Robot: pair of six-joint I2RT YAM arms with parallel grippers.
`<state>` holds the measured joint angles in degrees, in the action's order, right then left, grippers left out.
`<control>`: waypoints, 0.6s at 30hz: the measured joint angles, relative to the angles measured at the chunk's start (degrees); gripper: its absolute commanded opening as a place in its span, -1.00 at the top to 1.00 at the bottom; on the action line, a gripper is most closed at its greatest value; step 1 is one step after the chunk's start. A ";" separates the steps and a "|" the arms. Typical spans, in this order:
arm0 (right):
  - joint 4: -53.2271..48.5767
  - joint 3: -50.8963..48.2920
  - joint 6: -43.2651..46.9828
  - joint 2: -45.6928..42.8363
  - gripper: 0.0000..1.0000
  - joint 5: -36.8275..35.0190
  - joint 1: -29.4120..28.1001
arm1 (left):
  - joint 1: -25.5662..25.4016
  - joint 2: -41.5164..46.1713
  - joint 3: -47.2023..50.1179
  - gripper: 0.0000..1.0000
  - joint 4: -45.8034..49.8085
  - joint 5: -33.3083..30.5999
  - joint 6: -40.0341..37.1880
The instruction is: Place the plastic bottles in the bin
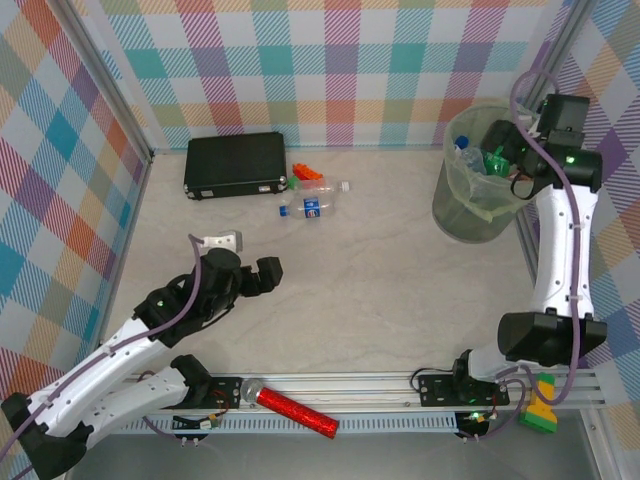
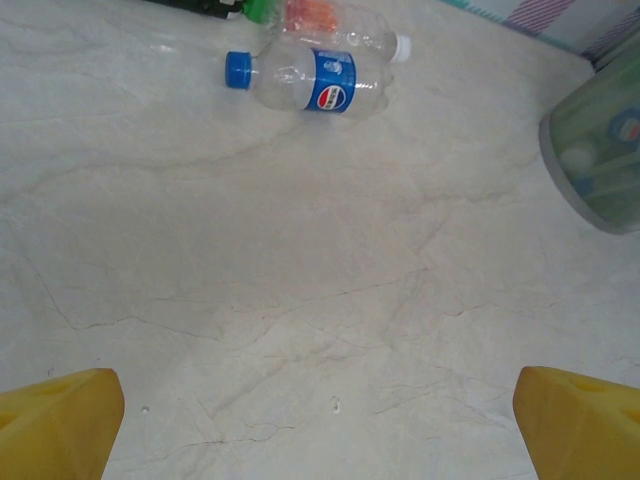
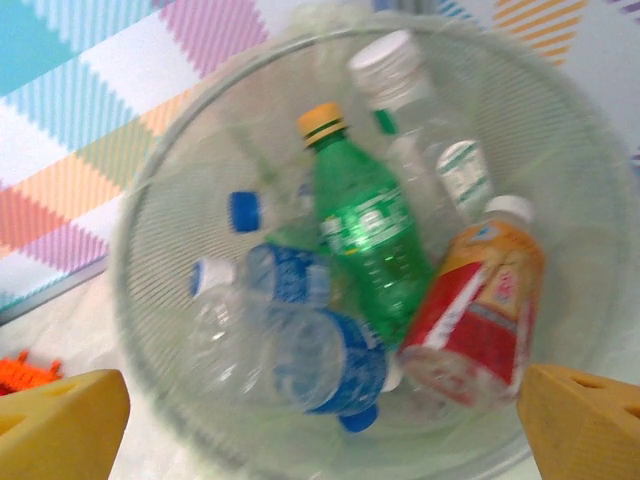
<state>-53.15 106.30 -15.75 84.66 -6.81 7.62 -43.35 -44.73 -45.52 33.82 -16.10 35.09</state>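
Right gripper point(image 3: 320, 430) hangs wide open, empty, over the bin point(image 3: 150, 300). Blue-capped bottle point(image 2: 310, 80) lies on the table point(image 2: 300, 300) touching a white-capped bottle point(image 2: 350, 25); I'd bring the open, empty left gripper point(image 2: 320, 420) square across its middle.

Desk point(image 1: 400, 300) carries 2: one clear blue-capped bottle with blue label point(image 1: 312, 207), one clear white-capped bottle point(image 1: 328, 187).
Round grey bin with pale green bag liner point(image 1: 455, 220): 1.
Inside bin, blurred, at least 6: one green orange-capped bottle point(image 3: 365, 235), one red-orange-labelled bottle point(image 3: 478, 310), one tall clear white-capped bottle point(image 3: 420, 140), three clear blue-labelled bottles point(image 3: 340, 365).
Flat black case point(image 1: 235, 165): 1.
Red glittery cylinder point(image 1: 295, 410): 1.
Orange toy bricks point(image 1: 306, 174): count unclear.
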 measured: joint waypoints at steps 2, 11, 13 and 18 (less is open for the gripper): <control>0.37 -1.90 0.00 -1.77 -0.98 0.13 -3.50 | 0.00 -1.62 0.00 -0.99 -0.15 -0.07 -0.02; 2.91 -9.16 0.11 -5.90 -0.98 -0.17 -20.57 | 0.24 -7.80 -0.98 -0.99 -1.20 -3.87 -0.17; 3.93 -10.43 0.09 -5.70 -0.98 -0.15 -23.93 | 0.81 -9.07 -1.66 -0.99 -1.20 -4.61 0.07; 7.28 -12.41 0.17 -3.02 -0.98 0.57 -31.63 | 1.92 -11.65 -3.37 -0.99 -1.01 -5.64 0.94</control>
<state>-45.87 93.89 -15.57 81.65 -6.24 -24.01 -41.43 -56.38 -48.88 32.82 -21.74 36.03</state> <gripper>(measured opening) 0.990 0.995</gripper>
